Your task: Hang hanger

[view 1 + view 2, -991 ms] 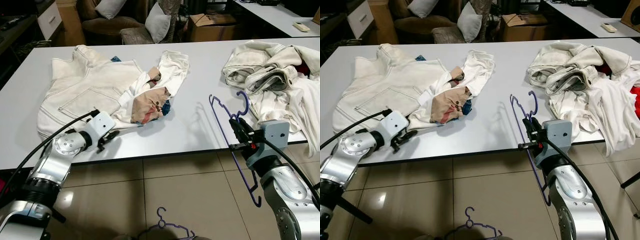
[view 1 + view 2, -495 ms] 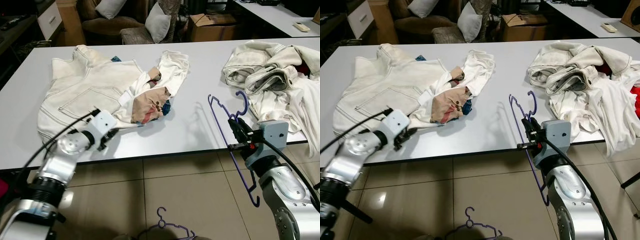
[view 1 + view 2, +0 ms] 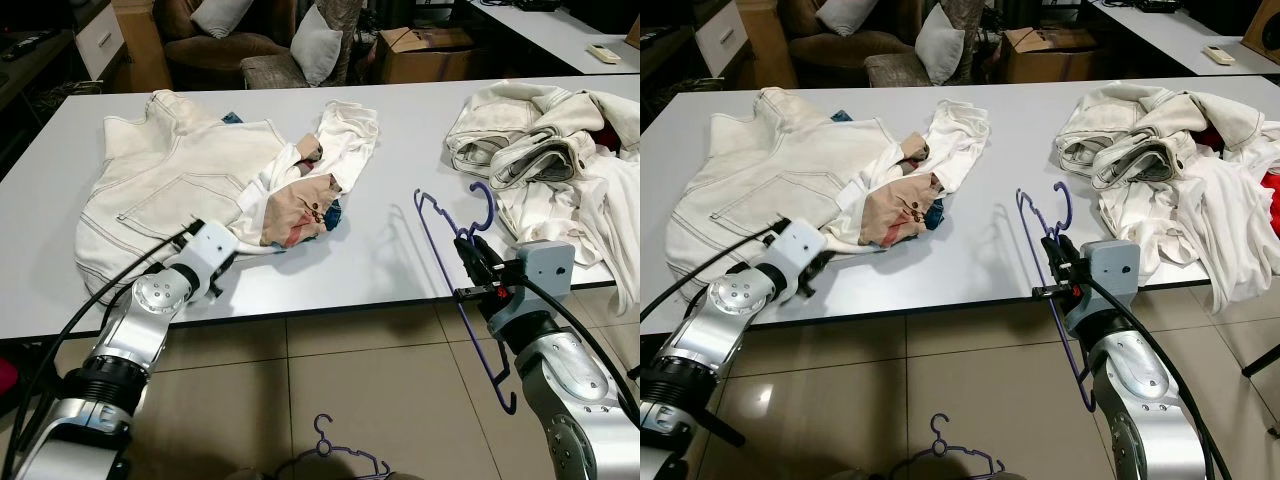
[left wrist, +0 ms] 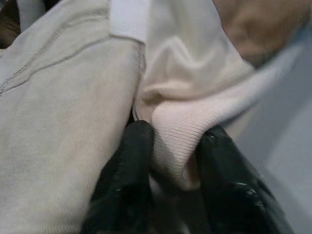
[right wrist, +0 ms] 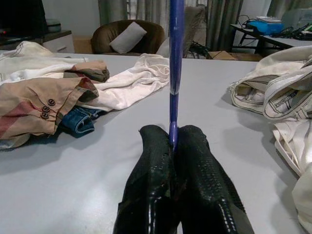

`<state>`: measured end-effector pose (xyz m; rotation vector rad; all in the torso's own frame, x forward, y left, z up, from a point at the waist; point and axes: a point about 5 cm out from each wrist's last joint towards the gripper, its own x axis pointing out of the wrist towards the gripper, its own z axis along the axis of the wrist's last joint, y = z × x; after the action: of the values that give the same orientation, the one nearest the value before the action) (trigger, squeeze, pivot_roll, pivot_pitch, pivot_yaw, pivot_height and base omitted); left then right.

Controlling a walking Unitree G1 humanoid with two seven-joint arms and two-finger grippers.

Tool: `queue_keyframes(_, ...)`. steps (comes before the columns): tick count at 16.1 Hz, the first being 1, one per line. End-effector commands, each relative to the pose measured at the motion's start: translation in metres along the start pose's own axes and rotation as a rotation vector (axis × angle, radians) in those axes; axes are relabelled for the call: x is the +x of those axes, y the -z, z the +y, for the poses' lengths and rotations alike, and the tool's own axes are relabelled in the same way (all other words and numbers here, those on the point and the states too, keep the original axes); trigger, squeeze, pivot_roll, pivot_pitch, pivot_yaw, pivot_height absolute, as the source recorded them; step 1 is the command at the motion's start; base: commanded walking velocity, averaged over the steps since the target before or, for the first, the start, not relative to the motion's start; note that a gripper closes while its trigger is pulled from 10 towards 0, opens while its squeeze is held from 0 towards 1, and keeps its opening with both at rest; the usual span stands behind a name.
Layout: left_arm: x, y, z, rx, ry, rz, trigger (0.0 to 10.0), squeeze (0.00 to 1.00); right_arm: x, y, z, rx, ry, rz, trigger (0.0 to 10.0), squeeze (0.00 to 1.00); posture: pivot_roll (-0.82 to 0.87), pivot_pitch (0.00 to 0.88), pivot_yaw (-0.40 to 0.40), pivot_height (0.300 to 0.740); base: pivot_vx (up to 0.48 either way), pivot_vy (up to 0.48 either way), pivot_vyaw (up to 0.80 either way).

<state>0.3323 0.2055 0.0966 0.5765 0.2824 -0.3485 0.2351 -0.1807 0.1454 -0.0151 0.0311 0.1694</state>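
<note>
Right tool [image 3: 468, 249] clamped on the purple hanger [image 3: 455, 270], fingers pressed together on its wire; I see this plainly in the right wrist view. Hanger stands upright at the near edge of the white counter [image 3: 390, 150], hook over the surface, lower end hanging below the edge toward the floor. Left tool [image 4: 170, 146] at the near left edge, fingers [image 4: 129, 165] narrowly parted around a ribbed cuff of the white top on the cream jacket [image 3: 180, 180], which lies spread on the counter. Pile of pale clothes [image 3: 550, 140] at far right. Second purple hanger [image 3: 330, 455] lies on the tiled floor.
</note>
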Motion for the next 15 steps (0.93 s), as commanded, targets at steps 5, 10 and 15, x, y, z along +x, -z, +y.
queue_keyframes(5, 0.002, -0.013, 0.002, -0.114, 0.016, -0.079, 0.0, 0.00, 0.002, -0.001, -0.001, -0.002, 0.014, -0.014, 10.0, 0.00, -0.16, 0.000, 0.033, 0.740, 0.000, 0.000, 0.00)
queue_keyframes(10, 0.001, -0.023, 0.003, -0.225, 0.066, -0.136, 0.0, 0.00, 0.001, -0.001, -0.002, 0.004, 0.012, -0.015, 10.0, 0.00, -0.16, 0.000, 0.037, 0.740, 0.000, 0.000, 0.00)
queue_keyframes(15, -0.026, -0.146, 0.092, -0.747, 0.100, -0.761, 0.0, 0.00, 0.001, -0.017, -0.014, 0.048, -0.020, -0.102, 10.0, 0.00, -0.16, 0.000, 0.038, 0.740, 0.000, 0.000, 0.00)
